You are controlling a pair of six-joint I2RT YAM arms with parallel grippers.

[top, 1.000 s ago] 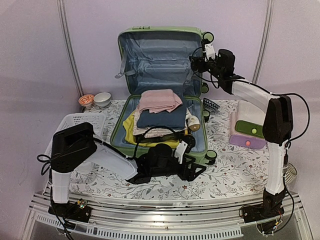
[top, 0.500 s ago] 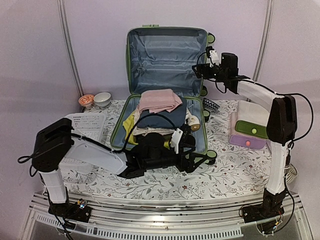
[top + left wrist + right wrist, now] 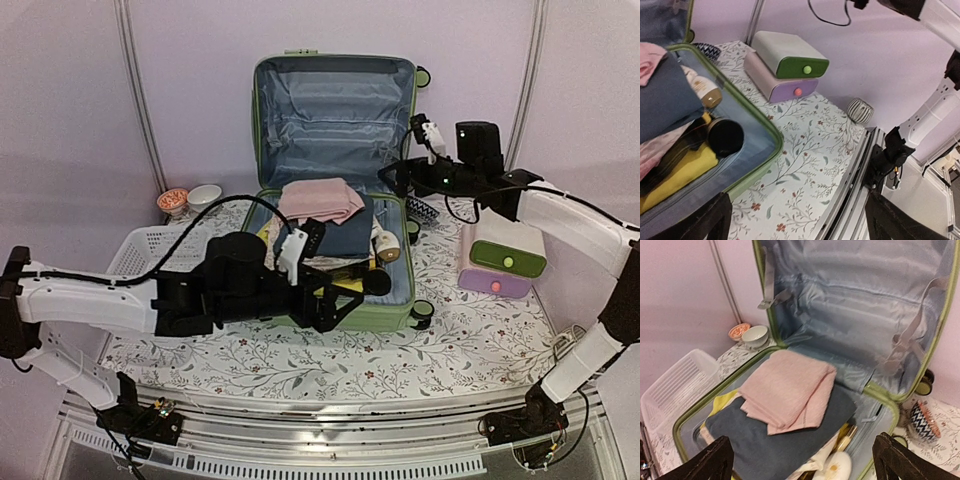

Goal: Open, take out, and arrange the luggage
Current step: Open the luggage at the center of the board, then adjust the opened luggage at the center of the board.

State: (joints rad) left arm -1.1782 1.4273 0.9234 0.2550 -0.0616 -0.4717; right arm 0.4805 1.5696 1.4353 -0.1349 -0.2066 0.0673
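Luggage [image 3: 335, 120] open, lid upright; pink cloth [image 3: 787, 392] apparently topmost

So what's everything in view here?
luggage: one, light green, open, lid upright at back
pink cloth: one, top of pile in luggage
dark blue cloth: one, under the pink
yellow cloth: one, lower in pile
bottle: one, cream, luggage's right side
small bowls: two, white and reddish, back left
basket: one, white, left of luggage
drawer boxes: two, stacked, white-green on pink-purple, right
left gripper: black, open, over luggage's near edge
right gripper: black, open, above luggage's right side
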